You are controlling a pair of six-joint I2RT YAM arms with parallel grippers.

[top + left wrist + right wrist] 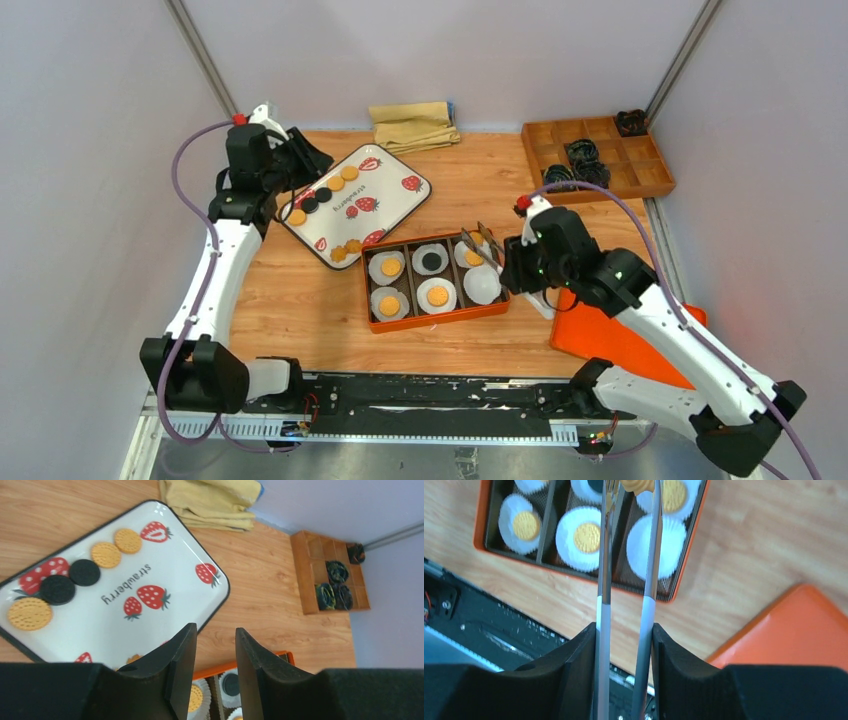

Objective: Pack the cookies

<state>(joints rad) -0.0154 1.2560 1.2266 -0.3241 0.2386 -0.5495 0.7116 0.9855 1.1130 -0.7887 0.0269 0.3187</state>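
over a wood-grain tabletop [300, 310], the left gripper [215, 635] is hovering partly open and empty by a glossy strawberry tray [180, 550] of round cookies [106, 555], while the right gripper [624, 630] is clamping slim metal tongs [651, 555] pinching a scalloped golden cookie [639, 485] above an orange box [437, 322] of pleated paper cups [674, 545].

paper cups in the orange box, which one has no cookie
The right-end cup in the near row: bare white inside, while the other five each hold a cookie.
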